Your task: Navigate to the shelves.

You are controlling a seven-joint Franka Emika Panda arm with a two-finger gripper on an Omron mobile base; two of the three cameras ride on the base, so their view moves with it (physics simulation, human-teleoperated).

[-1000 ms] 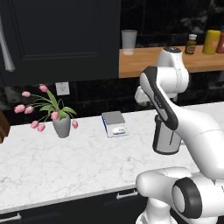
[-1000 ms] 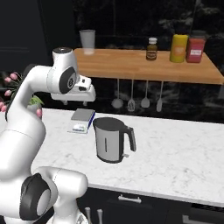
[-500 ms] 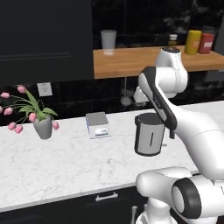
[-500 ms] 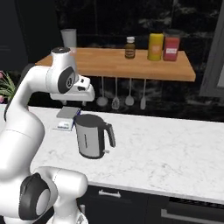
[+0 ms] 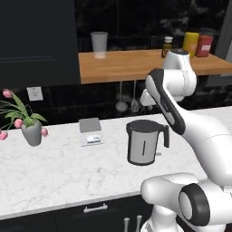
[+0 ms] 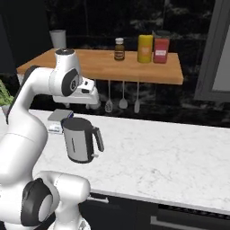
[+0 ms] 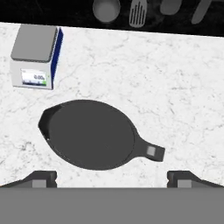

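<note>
- The long, thick plank of light brown wood that makes the shelves (image 5: 136, 65) (image 6: 103, 65) hangs on the dark wall above the white marble countertop (image 5: 63, 176) (image 6: 170, 161) (image 7: 175, 96), straight in front of me in both base views.
- On this plank stand a pale translucent cup (image 5: 99, 44) (image 6: 58, 38) at its left part, and at its right part a small dark brown bottle with a light cap (image 5: 167, 46) (image 6: 119, 48), a yellow canister (image 5: 190, 44) (image 6: 144, 48) and a red jar (image 5: 205, 45) (image 6: 161, 50); the bottle has a label, but I cannot read its writing.
- Under the plank some grey metal kitchen utensils (image 5: 128, 105) (image 6: 122, 103) (image 7: 138, 12) hang against the wall.
- My pincer (image 7: 112, 178) is held above the countertop and looks down on the dark grey steel kettle with a black lid and handle (image 5: 145, 142) (image 6: 81, 139) (image 7: 94, 133); the two dark fingertips (image 7: 39, 178) stand wide apart at the lower edge of the hand view and hold nothing.
- The kettle stands upright on the marble, and its handle points to the right in the base views.
- A small grey kitchen scale with a blue side (image 5: 90, 131) (image 6: 59, 121) (image 7: 37, 56) lies near the kettle, closer to the wall (its little display shows digits, too small for me to read with certainty).
- A grey vase with pink tulips (image 5: 27, 129) stands at the left of the countertop, well apart from the kettle.
</note>
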